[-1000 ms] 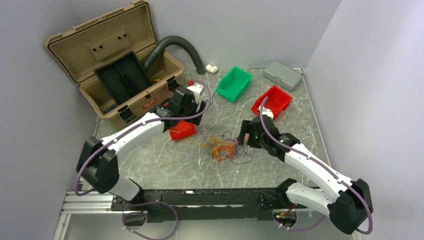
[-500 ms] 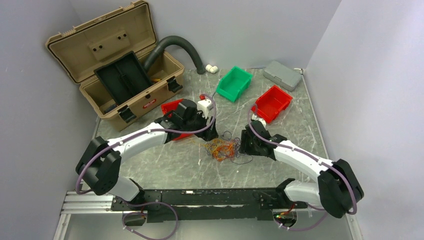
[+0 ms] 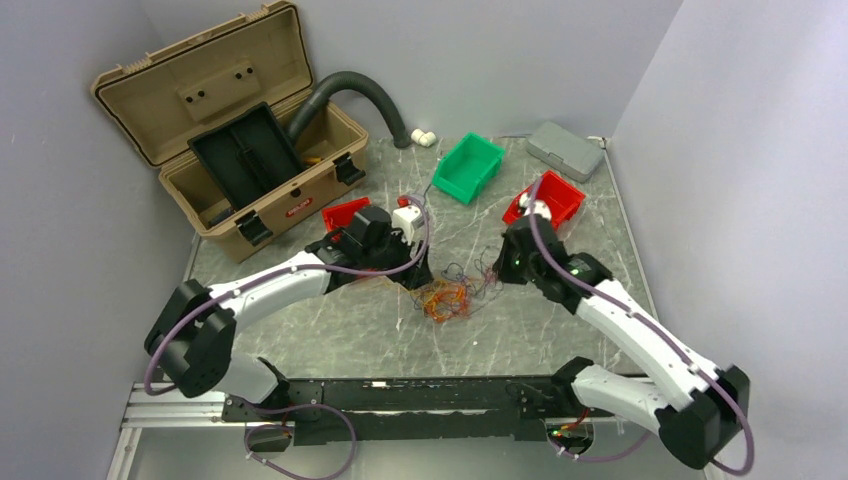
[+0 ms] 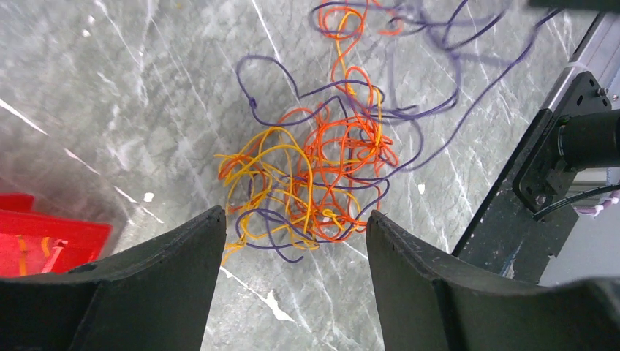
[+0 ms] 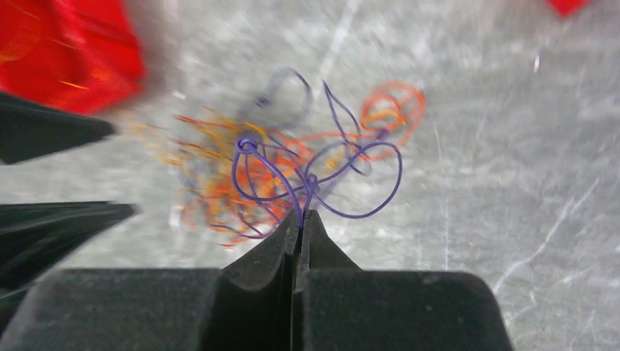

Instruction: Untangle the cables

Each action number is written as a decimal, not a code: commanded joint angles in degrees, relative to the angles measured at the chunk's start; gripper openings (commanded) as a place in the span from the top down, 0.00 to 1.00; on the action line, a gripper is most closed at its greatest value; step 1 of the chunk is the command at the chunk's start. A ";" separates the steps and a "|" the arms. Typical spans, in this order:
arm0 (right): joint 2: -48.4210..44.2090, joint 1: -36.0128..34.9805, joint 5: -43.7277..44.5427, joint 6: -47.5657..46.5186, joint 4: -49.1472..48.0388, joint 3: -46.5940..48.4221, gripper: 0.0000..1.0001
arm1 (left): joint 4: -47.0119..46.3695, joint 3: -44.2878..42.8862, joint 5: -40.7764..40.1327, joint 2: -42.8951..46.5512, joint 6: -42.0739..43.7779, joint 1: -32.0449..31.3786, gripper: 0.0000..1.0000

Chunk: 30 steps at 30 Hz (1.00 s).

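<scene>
The cables (image 3: 447, 298) lie as a small tangle of orange, yellow and dark purple strands on the marble table between the two arms. My left gripper (image 3: 414, 271) hovers just left of the tangle. In the left wrist view it stands open (image 4: 292, 214), with the cables (image 4: 322, 175) just beyond its fingertips and nothing between them. My right gripper (image 3: 497, 272) is at the tangle's right side. In the right wrist view it is shut (image 5: 301, 213) on a purple strand (image 5: 292, 191) that loops up out of the blurred cables (image 5: 241, 183).
An open tan toolbox (image 3: 230, 130) with a dark corrugated hose (image 3: 350, 88) stands at the back left. A green bin (image 3: 468, 167), a red bin (image 3: 552, 196), a grey box (image 3: 565, 150) and a second red bin (image 3: 343, 212) ring the work area. A black rail (image 3: 400, 395) runs along the front edge.
My right gripper has shut on a purple strand and lifted almost straight up. My left gripper has moved right, down to the tangle's edge, still open.
</scene>
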<state>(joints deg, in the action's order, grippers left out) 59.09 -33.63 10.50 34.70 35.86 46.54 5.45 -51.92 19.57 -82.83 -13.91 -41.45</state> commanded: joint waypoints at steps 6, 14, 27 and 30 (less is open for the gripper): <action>-2.56 -0.26 -11.91 -4.53 12.25 22.43 1.00 | -2.02 1.96 -5.42 10.38 2.47 -0.49 0.26; -6.37 -0.25 -17.88 -5.47 10.13 32.98 1.00 | -4.86 3.43 -3.80 13.97 -0.56 -2.40 0.27; -8.42 -0.27 -20.93 -5.63 5.25 36.27 1.00 | -12.51 -3.08 0.10 9.53 -0.16 -7.04 0.22; -8.25 -0.30 -20.32 -5.47 5.32 36.82 1.00 | -19.66 -1.26 3.11 7.76 -1.91 -7.54 0.21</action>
<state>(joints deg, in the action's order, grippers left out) 50.68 -33.74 -9.15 29.54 43.94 81.06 -3.29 -52.75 17.26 -73.03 -13.50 -48.07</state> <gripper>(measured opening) 0.014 0.786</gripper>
